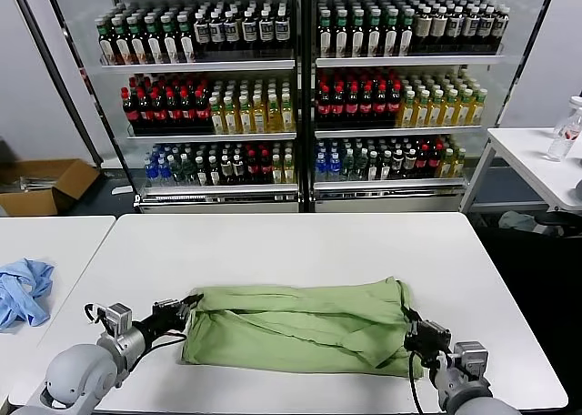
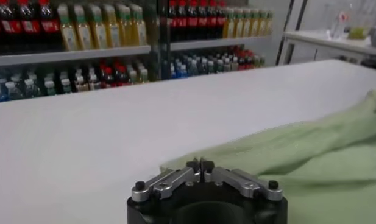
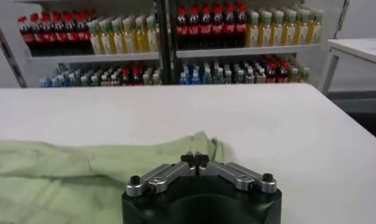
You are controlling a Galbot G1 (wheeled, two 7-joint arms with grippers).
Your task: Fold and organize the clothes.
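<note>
The light green polo shirt lies folded into a long band across the near part of the white table. Its collar, buttons and chest print are hidden. My left gripper is at the band's left end, low over the table, with its jaws closed on the shirt's edge. My right gripper is at the right end, jaws closed on the fabric there. The shirt also shows in the left wrist view and the right wrist view.
A crumpled light blue cloth lies on the neighbouring table to the left. Drink coolers full of bottles stand behind the table. A cardboard box sits on the floor at left, and another white table stands at right.
</note>
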